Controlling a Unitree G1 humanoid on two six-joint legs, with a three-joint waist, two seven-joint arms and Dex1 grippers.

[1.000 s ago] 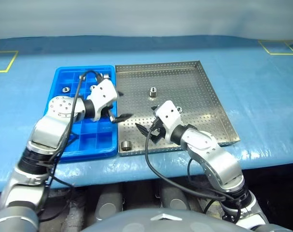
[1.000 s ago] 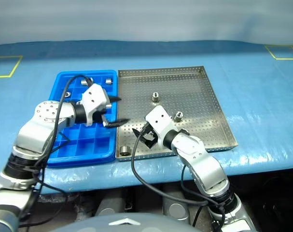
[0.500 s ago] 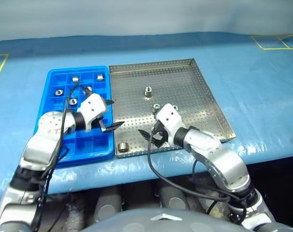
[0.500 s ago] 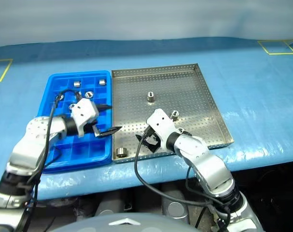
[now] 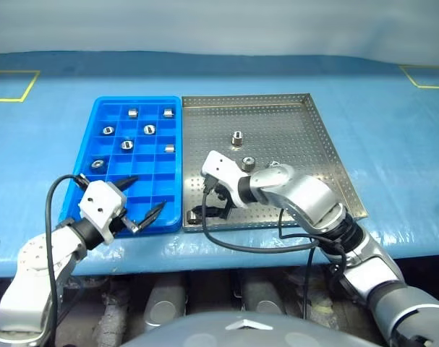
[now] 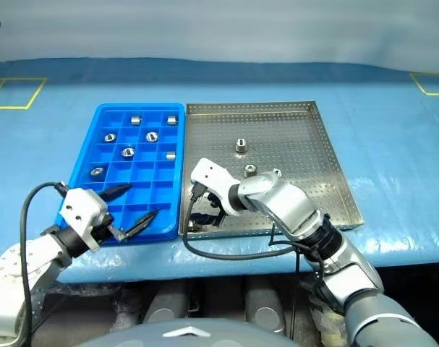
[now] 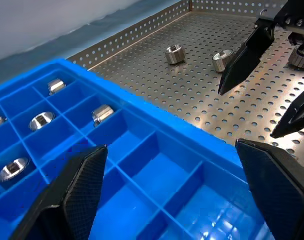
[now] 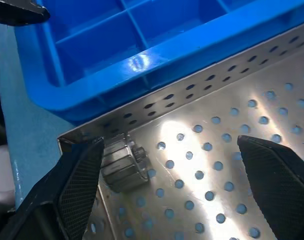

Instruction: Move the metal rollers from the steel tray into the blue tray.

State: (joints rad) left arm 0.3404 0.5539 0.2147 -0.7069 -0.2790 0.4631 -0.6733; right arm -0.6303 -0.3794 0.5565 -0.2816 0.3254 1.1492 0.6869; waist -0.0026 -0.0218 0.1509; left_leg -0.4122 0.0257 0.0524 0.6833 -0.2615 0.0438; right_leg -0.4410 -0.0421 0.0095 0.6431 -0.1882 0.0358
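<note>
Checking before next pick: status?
Both end effectors open, empty: left at blue tray's near edge, right over corner roller in steel tray. Seven rollers in blue tray. Path clear.

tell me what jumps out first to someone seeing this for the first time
The bright blue tray sits flush against the left side of the grey perforated steel tray on a blue table cover, with seven shiny metal rollers lying in the far compartments of the blue tray. The right claw, open, reaches down over a roller lying in the near left corner of the steel tray. The left claw, also open, hovers over the blue tray's near edge.
</note>
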